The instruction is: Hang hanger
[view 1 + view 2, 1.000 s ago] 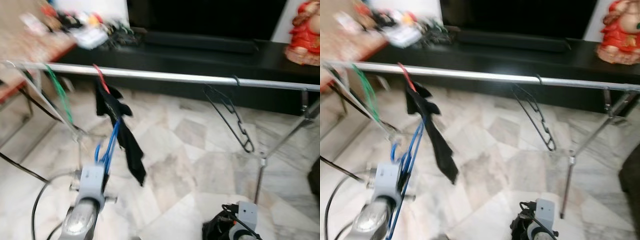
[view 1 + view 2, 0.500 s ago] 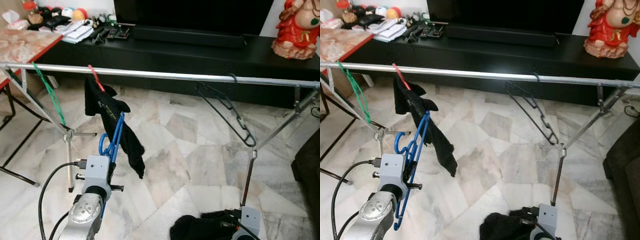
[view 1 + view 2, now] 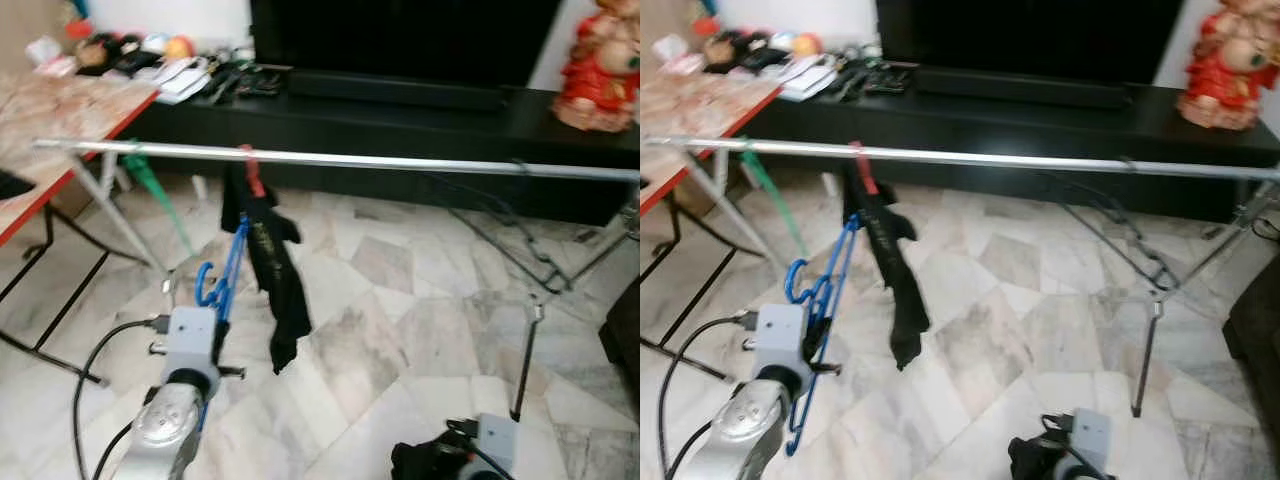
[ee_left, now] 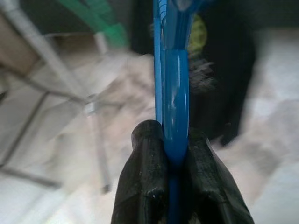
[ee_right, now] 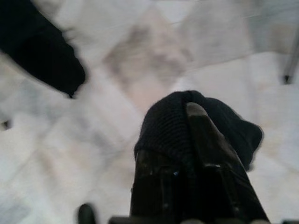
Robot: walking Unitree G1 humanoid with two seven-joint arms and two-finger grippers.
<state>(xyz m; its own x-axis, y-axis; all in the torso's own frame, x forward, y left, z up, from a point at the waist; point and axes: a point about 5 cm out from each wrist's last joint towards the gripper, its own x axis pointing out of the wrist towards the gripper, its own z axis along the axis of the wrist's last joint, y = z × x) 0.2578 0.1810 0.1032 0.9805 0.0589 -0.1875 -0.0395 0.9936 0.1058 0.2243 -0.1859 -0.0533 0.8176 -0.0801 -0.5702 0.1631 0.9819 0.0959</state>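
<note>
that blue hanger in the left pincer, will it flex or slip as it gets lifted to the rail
The blue hanger looks like thin, glossy plastic, so probably light and a bit slippery. The left pincer clamps its narrow edge, so it may pivot. It stands straight, so likely fairly stiff.

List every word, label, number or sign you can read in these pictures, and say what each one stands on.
None can be read.
Yellow print on the black garment hanging from the rail: too blurred to read.
Papers and small items on the black TV cabinet: too small and blurred to read.
Blue hanger in the left gripper: no lettering visible.
</note>
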